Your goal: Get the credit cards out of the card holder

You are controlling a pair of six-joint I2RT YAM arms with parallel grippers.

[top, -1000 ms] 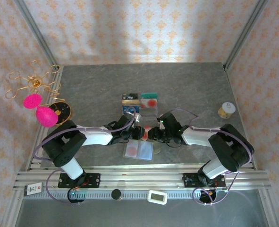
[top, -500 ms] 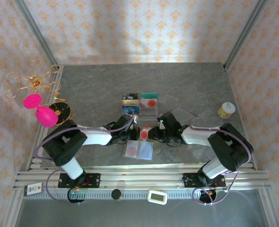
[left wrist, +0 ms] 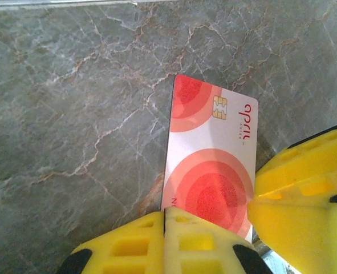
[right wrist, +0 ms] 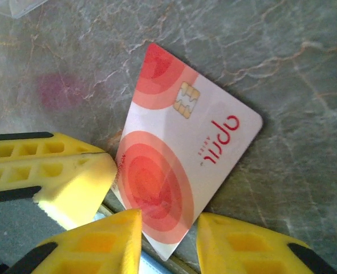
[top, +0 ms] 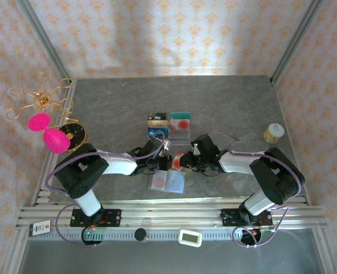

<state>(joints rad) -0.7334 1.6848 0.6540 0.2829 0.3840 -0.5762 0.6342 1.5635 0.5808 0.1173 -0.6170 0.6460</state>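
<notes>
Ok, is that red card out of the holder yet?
Out. The card is clear of the holder, with bare table behind it, its end pinched in the shut left gripper.

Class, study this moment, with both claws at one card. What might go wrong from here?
1. The left claw pinches only a corner of the red-blotched card; it may swivel or slip out.
2. The right claw straddles another corner edge-on, so closing might bow or flick the card.
3. Dropped, it may land on the open card holder nearby.
</notes>
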